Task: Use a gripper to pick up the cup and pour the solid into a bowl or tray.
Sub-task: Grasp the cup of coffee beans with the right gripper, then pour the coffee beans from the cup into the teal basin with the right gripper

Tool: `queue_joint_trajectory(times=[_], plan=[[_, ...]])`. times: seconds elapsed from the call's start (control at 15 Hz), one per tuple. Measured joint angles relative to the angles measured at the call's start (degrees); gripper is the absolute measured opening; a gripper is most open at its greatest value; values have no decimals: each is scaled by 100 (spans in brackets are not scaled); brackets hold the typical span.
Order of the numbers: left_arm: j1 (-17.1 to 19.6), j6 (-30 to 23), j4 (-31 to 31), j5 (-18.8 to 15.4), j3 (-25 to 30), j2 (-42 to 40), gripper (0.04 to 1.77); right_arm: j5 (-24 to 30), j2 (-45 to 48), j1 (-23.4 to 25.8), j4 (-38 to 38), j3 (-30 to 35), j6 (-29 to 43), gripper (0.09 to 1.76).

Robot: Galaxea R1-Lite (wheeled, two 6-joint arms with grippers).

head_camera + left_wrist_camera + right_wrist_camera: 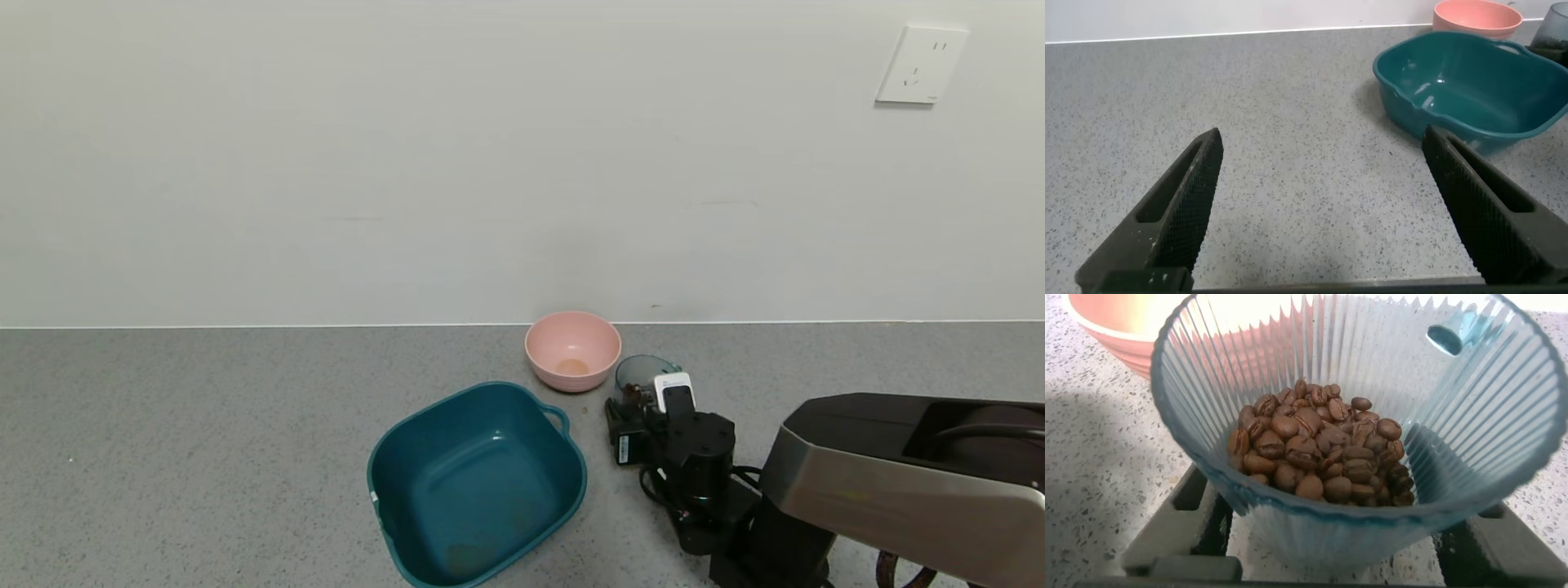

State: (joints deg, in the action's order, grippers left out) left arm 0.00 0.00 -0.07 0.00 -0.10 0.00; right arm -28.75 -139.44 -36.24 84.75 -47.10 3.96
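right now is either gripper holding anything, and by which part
The right gripper has its fingers either side of the cup, low on its ribbed wall; a firm hold cannot be told. The left gripper is open, empty.

The cup is see-through ribbed plastic, kinda glossy. Beans look matte brown with a slight sheen. Teal tub is smooth shiny plastic, the desk is speckled grey stone-look, and the left tool's fingers are rough textured black.

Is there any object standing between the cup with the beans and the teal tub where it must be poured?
Nothing visible does. The cup sits between the right gripper fingers, beside the pink bowl. The teal tub lies to its left, with only bare counter between them.
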Motion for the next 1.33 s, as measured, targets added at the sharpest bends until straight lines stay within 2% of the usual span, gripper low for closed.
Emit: queue_joint_trajectory(times=[0.67, 1.07, 1.33], plan=[[0, 0, 0, 0, 0, 0, 175, 78, 112, 13, -40, 91, -39, 136], [0, 0, 0, 0, 0, 0, 175, 874, 783, 179, -77, 507, -478, 136], [0, 0, 0, 0, 0, 0, 175, 1521, 1306, 312, -400, 858, -991, 136]])
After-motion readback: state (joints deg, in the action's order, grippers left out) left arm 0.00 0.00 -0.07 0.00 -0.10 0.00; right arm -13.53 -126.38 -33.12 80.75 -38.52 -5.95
